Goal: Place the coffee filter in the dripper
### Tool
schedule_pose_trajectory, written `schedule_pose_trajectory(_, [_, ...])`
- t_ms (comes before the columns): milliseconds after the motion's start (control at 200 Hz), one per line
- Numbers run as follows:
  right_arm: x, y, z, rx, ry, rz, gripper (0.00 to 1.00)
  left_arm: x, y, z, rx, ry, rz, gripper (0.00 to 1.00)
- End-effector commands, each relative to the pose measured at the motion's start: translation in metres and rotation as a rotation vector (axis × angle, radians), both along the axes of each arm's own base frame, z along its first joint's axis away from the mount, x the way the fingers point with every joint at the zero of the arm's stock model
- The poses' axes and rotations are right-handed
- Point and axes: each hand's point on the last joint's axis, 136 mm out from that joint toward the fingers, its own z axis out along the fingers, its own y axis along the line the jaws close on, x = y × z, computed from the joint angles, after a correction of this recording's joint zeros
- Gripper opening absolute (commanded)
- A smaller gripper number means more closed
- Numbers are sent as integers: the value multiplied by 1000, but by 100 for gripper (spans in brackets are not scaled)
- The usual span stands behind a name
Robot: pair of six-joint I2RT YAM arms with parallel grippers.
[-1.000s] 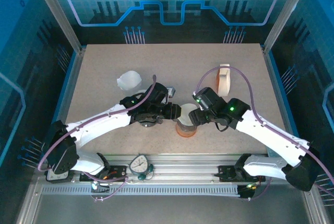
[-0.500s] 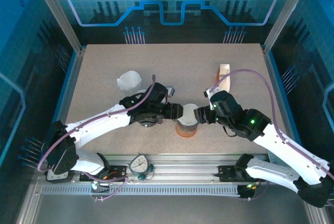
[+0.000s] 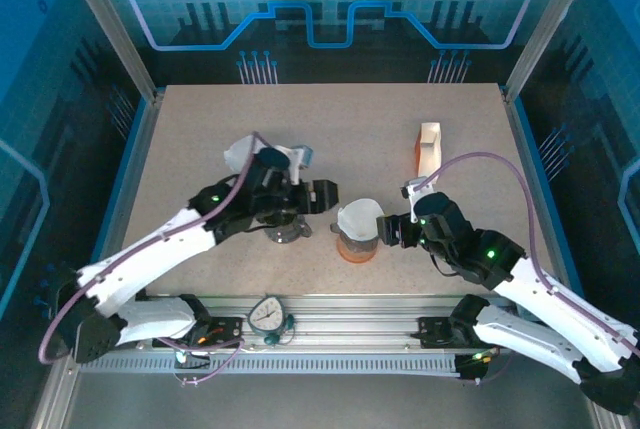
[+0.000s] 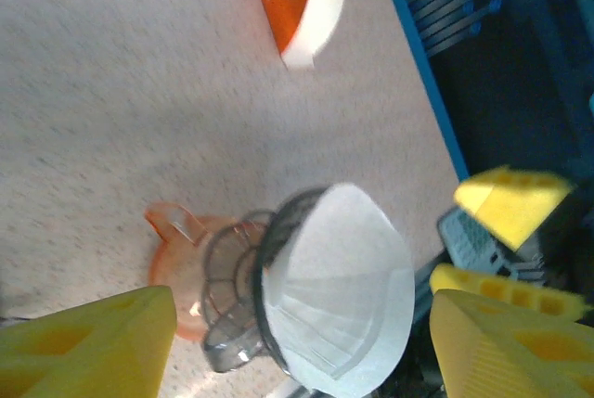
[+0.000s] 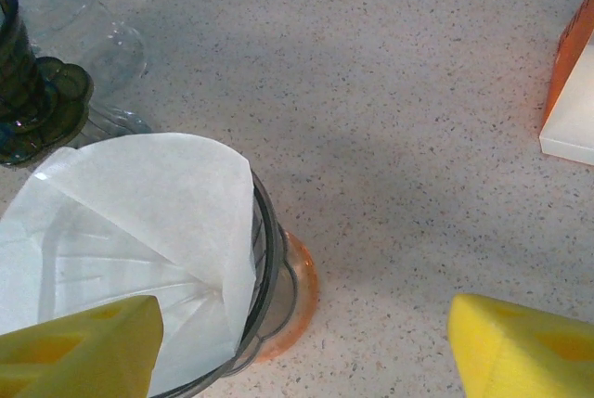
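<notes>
The white paper coffee filter (image 3: 358, 217) sits opened as a cone inside the glass dripper (image 3: 356, 239), which stands on an orange base. In the left wrist view the filter (image 4: 339, 301) lines the dripper (image 4: 232, 277), and it lies ahead of my left gripper (image 4: 297, 352), touching neither finger. My left gripper (image 3: 322, 196) hovers open just left of the dripper. My right gripper (image 3: 388, 232) is open just right of it. The right wrist view shows the filter (image 5: 130, 231) inside the dripper rim (image 5: 271, 259), with my right gripper (image 5: 297, 352) open beside it.
An orange and white box (image 3: 428, 147) stands at the back right. A crumpled white object (image 3: 246, 154) lies at the back left. A clear glass vessel (image 3: 286, 232) stands under my left arm, close to the left of the dripper. The same box (image 5: 571, 92) shows in the right wrist view.
The left gripper has drawn back from the dripper, up and to the left; the right has barely moved. The filter has stayed in the dripper.
</notes>
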Motion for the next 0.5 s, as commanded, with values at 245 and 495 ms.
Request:
schedule_pose_trajectory(245, [5, 10, 8, 54, -48, 17, 81, 38, 164, 23, -168, -19, 494, 57])
schedule_pose_trajectory(495, [5, 11, 8, 68, -63, 20, 81, 57, 239, -58, -260, 143, 783, 42])
